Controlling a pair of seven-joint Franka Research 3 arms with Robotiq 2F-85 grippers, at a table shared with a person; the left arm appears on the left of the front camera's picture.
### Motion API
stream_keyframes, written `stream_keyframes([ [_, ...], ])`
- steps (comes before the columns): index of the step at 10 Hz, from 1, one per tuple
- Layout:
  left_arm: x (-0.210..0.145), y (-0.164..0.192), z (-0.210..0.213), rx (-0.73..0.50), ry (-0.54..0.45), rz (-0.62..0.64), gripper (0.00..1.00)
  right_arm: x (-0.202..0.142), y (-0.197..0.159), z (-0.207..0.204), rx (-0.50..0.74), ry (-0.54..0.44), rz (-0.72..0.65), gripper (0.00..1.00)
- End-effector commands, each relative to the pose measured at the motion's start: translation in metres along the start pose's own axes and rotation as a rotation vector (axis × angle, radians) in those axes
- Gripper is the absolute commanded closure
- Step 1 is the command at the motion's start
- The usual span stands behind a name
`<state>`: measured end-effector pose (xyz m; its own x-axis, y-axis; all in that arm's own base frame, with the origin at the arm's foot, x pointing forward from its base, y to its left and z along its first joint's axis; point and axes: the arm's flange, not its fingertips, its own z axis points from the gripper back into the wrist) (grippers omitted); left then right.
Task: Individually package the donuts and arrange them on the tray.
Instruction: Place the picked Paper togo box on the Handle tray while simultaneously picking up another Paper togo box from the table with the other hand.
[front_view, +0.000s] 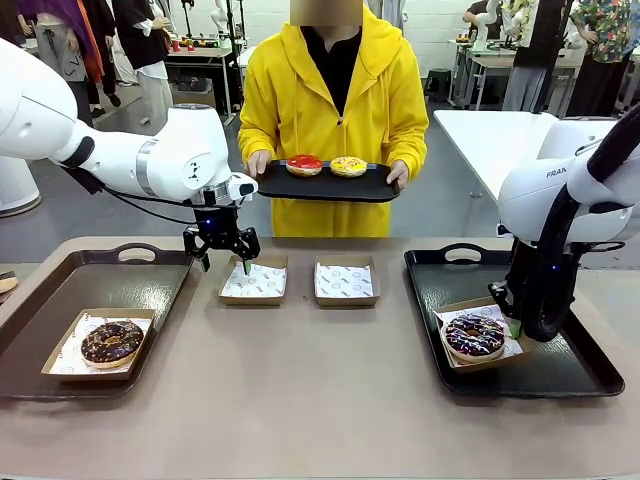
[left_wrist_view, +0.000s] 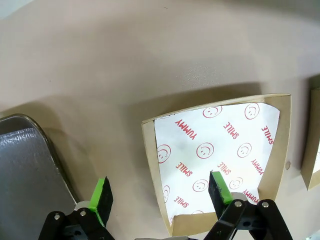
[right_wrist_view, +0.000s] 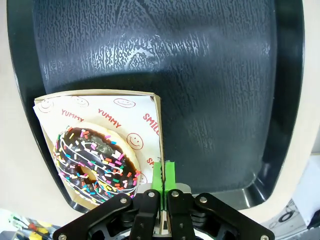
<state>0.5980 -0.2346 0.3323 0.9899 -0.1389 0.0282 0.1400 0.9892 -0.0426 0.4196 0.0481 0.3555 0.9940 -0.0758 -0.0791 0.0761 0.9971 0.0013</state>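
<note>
The donuts are spread about. The chocolate one (front_view: 112, 343) sits in its box on the left tray (front_view: 60, 275). The sprinkled one (right_wrist_view: 92, 162) sits in the sprinkled donut's box (right_wrist_view: 156, 107) on the right tray (right_wrist_view: 220, 90). The red one (front_view: 304, 165) and the yellow one (front_view: 348, 166) lie bare on the person's tray (front_view: 325, 188), held up across the counter (front_view: 320, 400).

The left hand (left_wrist_view: 161, 192) is spread apart and grips nothing. It hovers over the near empty box (left_wrist_view: 282, 145), one pad outside the cardboard wall and the other above the printed paper liner (left_wrist_view: 220, 150). A second empty box (front_view: 345, 281) waits just beside the first.

The right hand (right_wrist_view: 163, 167) has its green pads opening at the rim of the sprinkled donut's box, and it looks to be letting go of that wall.

As I read it, the step is taking hold of the near empty box so a bare donut can go in. To do it well, the left hand should come straight down with the wall centred between the pads. It should bite the cardboard itself, not only the loose paper, which could slip or crumple. The box should be kept level once it lifts. The right hand should let go cleanly and rise straight up, so it does not drag its box across the right tray or tip the donut.
</note>
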Motion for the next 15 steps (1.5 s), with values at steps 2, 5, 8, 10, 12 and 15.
stream_keyframes([
  [2, 0.004, -0.003, 0.0, 0.03, 0.007, 0.022, 0.59, -0.001, -0.003, -0.007, 0.003, -0.007, 0.017, 0.4],
  [5, 0.005, -0.003, -0.002, 0.026, 0.019, 0.022, 1.0, -0.001, -0.004, -0.008, 0.016, 0.001, 0.005, 0.0],
  [8, 0.006, -0.003, -0.002, 0.022, 0.022, 0.025, 1.0, -0.001, -0.007, -0.008, 0.031, 0.003, -0.005, 0.0],
  [10, 0.007, -0.003, -0.002, 0.022, 0.024, 0.024, 1.0, -0.004, -0.011, -0.008, 0.046, 0.005, 0.001, 0.0],
  [12, 0.007, -0.003, -0.002, 0.022, 0.023, 0.028, 1.0, -0.007, -0.014, -0.006, 0.05, -0.008, 0.01, 0.0],
  [15, 0.003, -0.006, 0.016, 0.017, 0.028, 0.005, 1.0, -0.029, -0.041, 0.024, 0.264, -0.023, 0.109, 0.0],
])
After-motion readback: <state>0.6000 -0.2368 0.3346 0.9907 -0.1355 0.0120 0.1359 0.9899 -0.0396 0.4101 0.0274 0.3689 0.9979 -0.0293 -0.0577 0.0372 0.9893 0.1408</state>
